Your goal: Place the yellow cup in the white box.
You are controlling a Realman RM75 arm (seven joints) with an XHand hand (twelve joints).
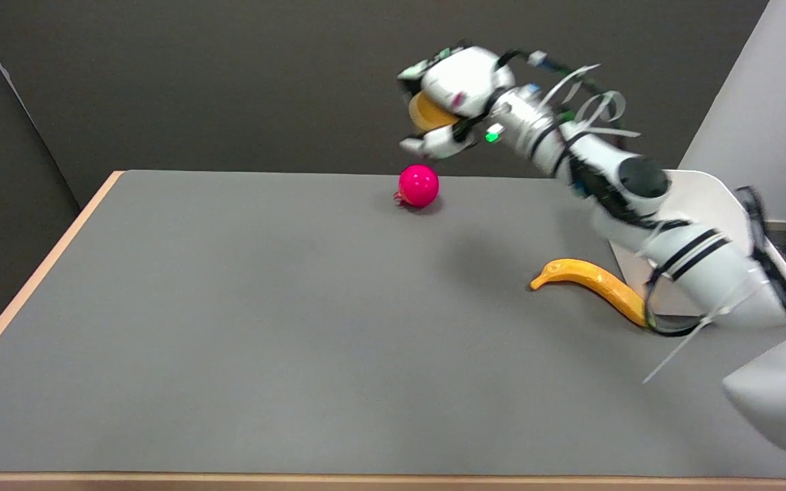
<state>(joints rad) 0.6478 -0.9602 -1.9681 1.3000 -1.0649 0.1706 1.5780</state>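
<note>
Grey table (229, 327) spreads below me; the white box (700, 187) at its right edge is mostly hidden behind my arm. My right hand (451, 95) hangs high above the far edge, fingers wrapped around the yellow cup (428, 112). A banana (587, 278) and a pink ball (418, 185) lie on the table.

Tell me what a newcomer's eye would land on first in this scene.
First, the right hand raised high above the table's far edge, gripping the yellow cup. Next, the bright pink ball on the grey table near its far edge, and the yellow banana lying toward the right. The white box at the far right is mostly hidden behind the arm.
</note>
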